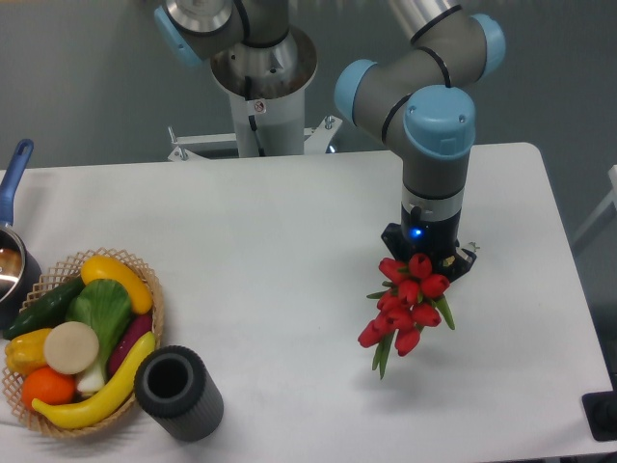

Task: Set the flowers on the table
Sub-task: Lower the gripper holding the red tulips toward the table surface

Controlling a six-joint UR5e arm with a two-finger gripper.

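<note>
The flowers (407,307), a small bunch of red tulip buds with thin green stems, hang at the tip of my gripper (421,275) over the right part of the white table (289,231). The buds sit up against the black gripper body and hide the fingers. The stems slant down and to the left, toward the table's front edge. The bunch looks lifted a little off the tabletop and held near the bud end. The arm stands upright above it, wrist pointing straight down.
A wicker basket (145,289) of fruit and vegetables sits at the front left. A black cylinder (178,393) stands beside it. A pot with a blue handle (12,253) is at the left edge. The robot base (260,87) is at the back.
</note>
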